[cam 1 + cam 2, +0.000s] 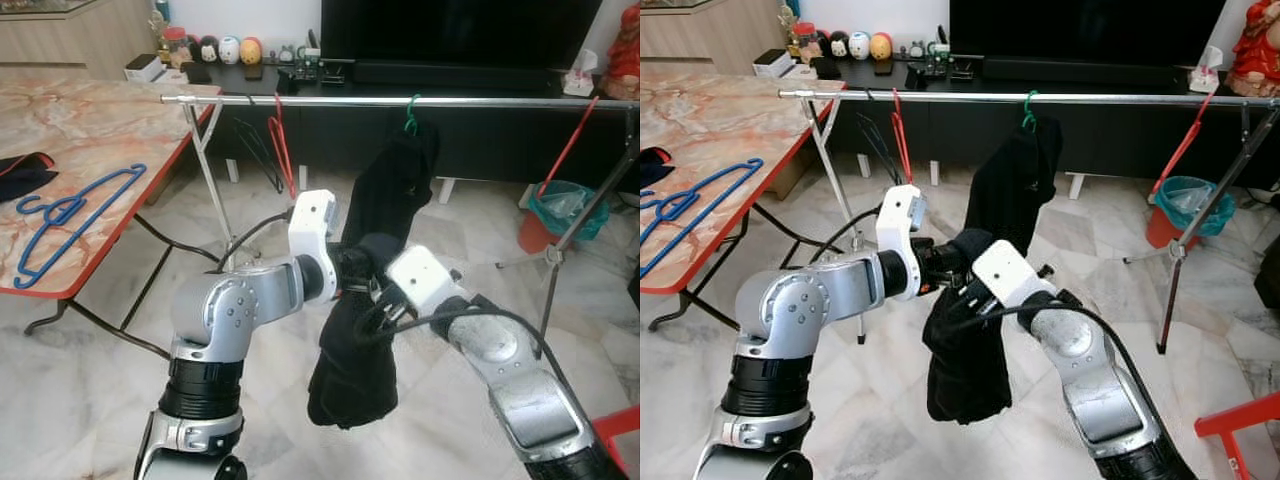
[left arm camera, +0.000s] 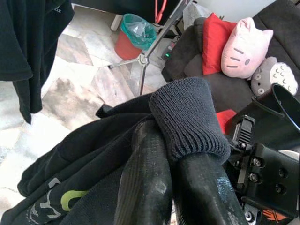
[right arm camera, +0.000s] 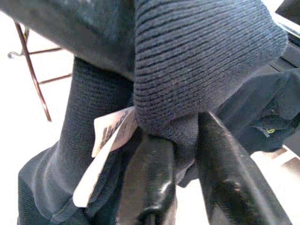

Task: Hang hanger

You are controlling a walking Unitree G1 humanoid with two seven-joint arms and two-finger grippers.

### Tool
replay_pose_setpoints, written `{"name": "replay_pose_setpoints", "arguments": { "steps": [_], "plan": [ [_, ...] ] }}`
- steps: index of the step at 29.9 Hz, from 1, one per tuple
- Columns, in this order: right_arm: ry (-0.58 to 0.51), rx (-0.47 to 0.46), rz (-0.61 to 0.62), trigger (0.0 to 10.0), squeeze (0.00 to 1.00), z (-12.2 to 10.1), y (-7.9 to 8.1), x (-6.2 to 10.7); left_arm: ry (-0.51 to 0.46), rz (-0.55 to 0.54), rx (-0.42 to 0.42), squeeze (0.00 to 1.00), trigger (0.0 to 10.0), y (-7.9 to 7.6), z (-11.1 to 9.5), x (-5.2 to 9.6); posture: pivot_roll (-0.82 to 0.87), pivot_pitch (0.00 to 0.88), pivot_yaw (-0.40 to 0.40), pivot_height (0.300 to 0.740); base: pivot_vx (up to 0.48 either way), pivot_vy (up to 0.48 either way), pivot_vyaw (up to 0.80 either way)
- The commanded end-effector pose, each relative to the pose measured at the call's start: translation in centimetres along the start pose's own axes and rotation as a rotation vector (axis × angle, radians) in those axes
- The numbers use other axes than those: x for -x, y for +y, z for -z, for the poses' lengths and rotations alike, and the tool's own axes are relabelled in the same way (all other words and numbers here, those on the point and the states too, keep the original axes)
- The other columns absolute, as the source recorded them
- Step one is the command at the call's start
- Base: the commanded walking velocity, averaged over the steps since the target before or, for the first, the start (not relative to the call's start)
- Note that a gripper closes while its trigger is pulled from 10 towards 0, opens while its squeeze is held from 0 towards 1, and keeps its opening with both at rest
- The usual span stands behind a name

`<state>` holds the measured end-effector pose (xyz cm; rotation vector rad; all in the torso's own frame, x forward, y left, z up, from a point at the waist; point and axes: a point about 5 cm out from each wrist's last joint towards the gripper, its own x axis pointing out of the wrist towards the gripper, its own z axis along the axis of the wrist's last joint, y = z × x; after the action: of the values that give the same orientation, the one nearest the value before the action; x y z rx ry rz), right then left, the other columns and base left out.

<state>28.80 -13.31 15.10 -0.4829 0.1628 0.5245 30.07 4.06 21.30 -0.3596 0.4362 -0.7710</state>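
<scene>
Two pincers: both meet at the middle of the scene, close before the robot, on one dark garment (image 1: 355, 360).
Left pincer (image 2: 161, 164): narrow, its fingers clamped on a ribbed cuff (image 2: 187, 117) of the garment.
Right pincer (image 3: 185, 154): narrow too, gripping ribbed knit beside a white label (image 3: 105, 140).
Garment's long axis: hangs downward from the pincers, bulk below them.
Rail (image 1: 400, 101): farther off and above, running left to right.
Green hook (image 1: 411, 113): on the rail, up and slightly right of the pincers, above a black garment already hanging (image 1: 395, 190).
Nearer arm, by my judgement: right.
Spare hangers: red one (image 1: 281, 150) on the rail's left; blue one (image 1: 70, 220) on the tabletop (image 1: 120, 130), far left.
</scene>
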Motion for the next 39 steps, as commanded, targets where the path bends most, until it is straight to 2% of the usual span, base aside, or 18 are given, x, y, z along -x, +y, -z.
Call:
{"name": "replay_pose_setpoints", "arguments": {
  "steps": [1,6,22,35,39],
  "plan": [
    [-0.046,-0.026,-0.002,0.0,0.0,-0.7,-0.3,0.3,-0.022,0.032,-0.031,0.0,10.0,-0.8,-0.7,0.1,-0.03,0.013,-0.007,0.74,0.0,0.0,0.0],
    [-0.061,-0.045,-0.059,0.0,0.0,-0.7,0.4,0.5,-0.02,0.036,-0.033,0.0,10.0,-0.9,-0.7,0.1,-0.03,0.014,-0.006,0.74,0.0,0.0,0.0],
    [-0.04,-0.022,-0.223,0.0,0.0,-0.3,1.8,1.1,-0.018,0.039,-0.039,0.0,10.0,-0.9,-0.7,0.2,-0.03,0.013,-0.006,0.74,0.0,0.0,0.0],
    [-0.021,-0.025,-0.267,0.0,0.0,0.0,1.4,1.6,-0.02,0.038,-0.039,0.0,10.0,-0.9,-0.6,0.2,-0.03,0.012,-0.012,0.74,0.0,0.0,0.0],
    [-0.025,-0.033,-0.282,0.0,0.0,0.0,1.1,1.9,0.006,0.001,-0.064,0.0,10.0,-0.1,0.0,0.1,-0.03,0.011,-0.015,0.74,0.0,0.0,0.0]
  ]
}}
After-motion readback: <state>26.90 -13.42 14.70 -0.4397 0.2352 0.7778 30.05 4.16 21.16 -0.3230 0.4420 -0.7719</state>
